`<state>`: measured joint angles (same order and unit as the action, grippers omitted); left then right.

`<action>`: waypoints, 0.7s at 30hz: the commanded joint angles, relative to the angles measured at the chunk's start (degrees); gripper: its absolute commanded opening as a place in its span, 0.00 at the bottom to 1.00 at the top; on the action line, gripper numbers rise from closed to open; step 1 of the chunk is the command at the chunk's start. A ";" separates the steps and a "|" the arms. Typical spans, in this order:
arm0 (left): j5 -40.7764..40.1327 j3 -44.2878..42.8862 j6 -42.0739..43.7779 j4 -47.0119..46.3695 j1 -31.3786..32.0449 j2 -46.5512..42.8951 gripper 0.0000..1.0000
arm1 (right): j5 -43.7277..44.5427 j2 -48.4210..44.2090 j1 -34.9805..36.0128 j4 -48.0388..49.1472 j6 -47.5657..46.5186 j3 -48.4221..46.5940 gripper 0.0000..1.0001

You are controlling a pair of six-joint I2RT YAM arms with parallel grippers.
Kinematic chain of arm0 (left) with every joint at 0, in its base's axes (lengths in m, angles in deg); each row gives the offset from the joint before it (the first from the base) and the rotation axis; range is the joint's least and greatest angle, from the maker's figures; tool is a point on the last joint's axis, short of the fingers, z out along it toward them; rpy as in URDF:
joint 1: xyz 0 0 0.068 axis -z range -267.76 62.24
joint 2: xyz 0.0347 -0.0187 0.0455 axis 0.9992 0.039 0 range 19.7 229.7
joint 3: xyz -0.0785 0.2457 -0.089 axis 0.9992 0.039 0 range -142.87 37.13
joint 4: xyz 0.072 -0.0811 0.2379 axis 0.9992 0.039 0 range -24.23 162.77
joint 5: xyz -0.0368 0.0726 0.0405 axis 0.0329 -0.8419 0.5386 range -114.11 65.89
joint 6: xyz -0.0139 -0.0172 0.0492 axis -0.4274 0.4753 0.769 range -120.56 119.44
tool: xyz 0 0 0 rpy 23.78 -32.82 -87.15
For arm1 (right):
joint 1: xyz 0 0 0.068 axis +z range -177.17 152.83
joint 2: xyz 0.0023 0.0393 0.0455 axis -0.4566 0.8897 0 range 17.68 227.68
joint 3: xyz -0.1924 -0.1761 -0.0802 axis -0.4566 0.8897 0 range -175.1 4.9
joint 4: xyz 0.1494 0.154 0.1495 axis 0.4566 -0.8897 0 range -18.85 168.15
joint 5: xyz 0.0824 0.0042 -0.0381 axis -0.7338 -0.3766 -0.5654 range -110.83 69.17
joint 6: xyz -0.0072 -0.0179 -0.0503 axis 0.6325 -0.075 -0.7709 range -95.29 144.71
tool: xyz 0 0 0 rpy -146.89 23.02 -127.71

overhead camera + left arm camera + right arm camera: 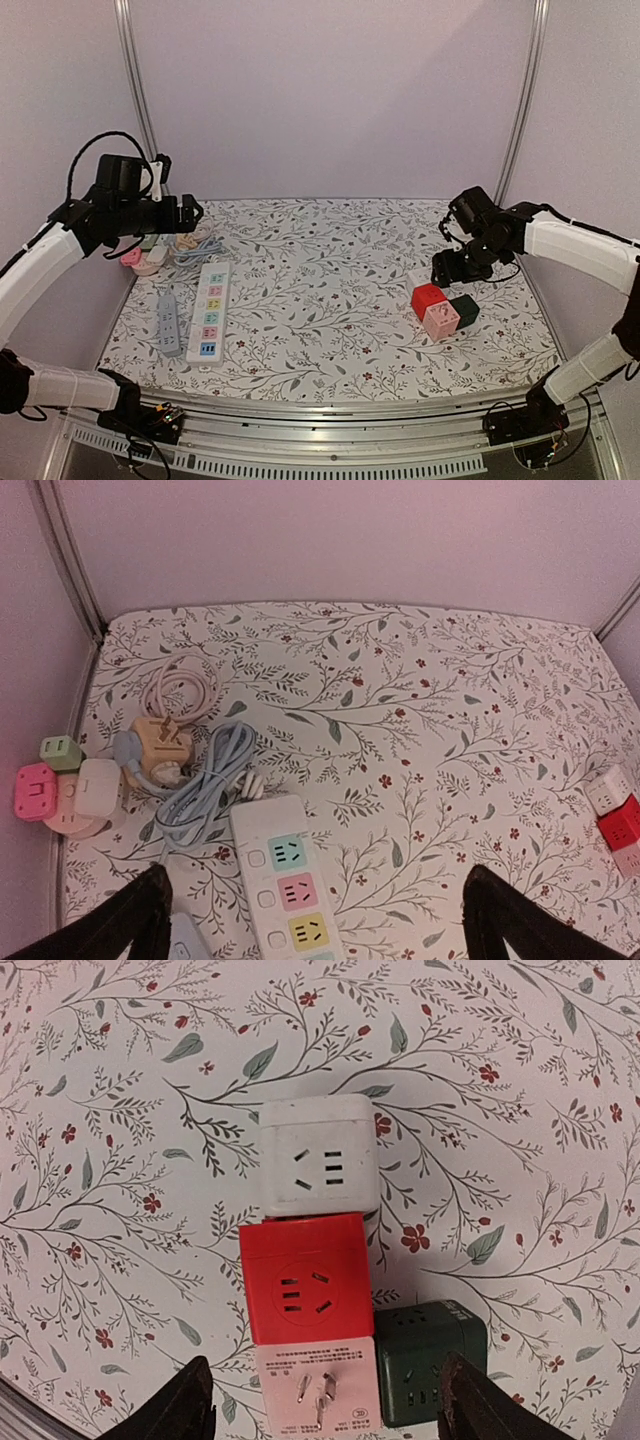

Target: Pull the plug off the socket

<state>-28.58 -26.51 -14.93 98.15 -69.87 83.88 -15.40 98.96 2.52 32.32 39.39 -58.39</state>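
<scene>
1. Right gripper (325, 1370) fills the bottom of its wrist view: two dark fingers (190, 1405) stand apart, one either side of the row's near end, with nothing pinched between them.
2. Between those fingers, just past the tips, sits the pink plastic cube adapter (312, 1390), bare metal prongs on its upward face. That's my pick for the plug, and it's a judgement.
3. Pressed against the pink cube's side is the dark green plastic cube socket (430, 1360), close by one finger.
4. Next out is the red plastic cube socket (308, 1278), face to face with the pink one. Whether the two are mated I cannot tell.
5. Beyond that, the white plastic cube socket (318, 1155) touches the red. Pink, red and white make one row, its long axis running straight away from the fingers. The jaws span it crosswise, so a pull would likely come back along that line.
6. All of it rests on the floral-patterned tabletop (120, 1110), over on the right arm's side.
7. Far across, the left gripper (315, 880) hovers with its fingers spread wide and empty over the white power strip with coloured outlets (285, 880), well apart from the cubes. Right arm is clearly nearer.
</scene>
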 commanded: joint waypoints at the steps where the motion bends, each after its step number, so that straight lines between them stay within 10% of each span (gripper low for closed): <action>1: -0.65 0.70 1.08 0.41 0.53 -0.17 0.99 | 1.27 7.05 2.41 0.66 -2.66 -3.96 0.75; 21: 3.58 0.53 0.29 0.47 0.56 2.08 0.99 | 4.62 21.13 4.02 5.89 -7.06 -4.38 0.73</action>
<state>-26.44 -26.51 -14.72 98.17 -69.87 85.34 -11.86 118.19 5.95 36.04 33.88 -62.94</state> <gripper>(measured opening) 0.995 0.733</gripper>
